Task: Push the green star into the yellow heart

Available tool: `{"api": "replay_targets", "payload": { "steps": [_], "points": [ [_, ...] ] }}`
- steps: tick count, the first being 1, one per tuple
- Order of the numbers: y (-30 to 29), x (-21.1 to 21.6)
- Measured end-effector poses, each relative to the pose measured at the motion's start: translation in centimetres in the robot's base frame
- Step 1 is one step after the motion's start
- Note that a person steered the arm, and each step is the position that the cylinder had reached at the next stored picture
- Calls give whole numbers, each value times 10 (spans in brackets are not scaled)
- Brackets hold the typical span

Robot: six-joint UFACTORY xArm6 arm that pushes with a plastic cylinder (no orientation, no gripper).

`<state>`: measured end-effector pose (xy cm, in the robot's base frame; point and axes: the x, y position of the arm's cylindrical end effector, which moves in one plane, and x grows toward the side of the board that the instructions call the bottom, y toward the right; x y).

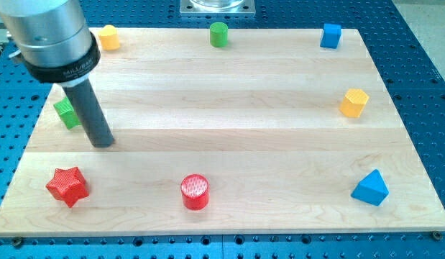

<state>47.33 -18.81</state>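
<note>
The green star (65, 114) lies near the board's left edge, its right side hidden behind my rod. My tip (102, 143) rests on the board just right of and below the green star, close to it. A yellow block (108, 37) sits at the view's top left corner of the board, partly hidden by the arm's grey body; its shape is not clear. It is above the green star, well apart from it.
A green cylinder (219, 34) and a blue cube (331, 35) stand along the top edge. A yellow hexagon (354, 103) is at the right. A red star (67, 186), a red cylinder (195, 192) and a blue triangle (370, 188) lie along the bottom of the wooden board (229, 101).
</note>
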Motion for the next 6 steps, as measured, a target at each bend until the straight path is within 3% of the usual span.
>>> {"api": "replay_targets", "payload": {
  "steps": [1,2,3,5,6],
  "points": [
    [-40,17],
    [-59,-42],
    [-31,-104],
    [-3,-179],
    [49,-177]
  ]
}}
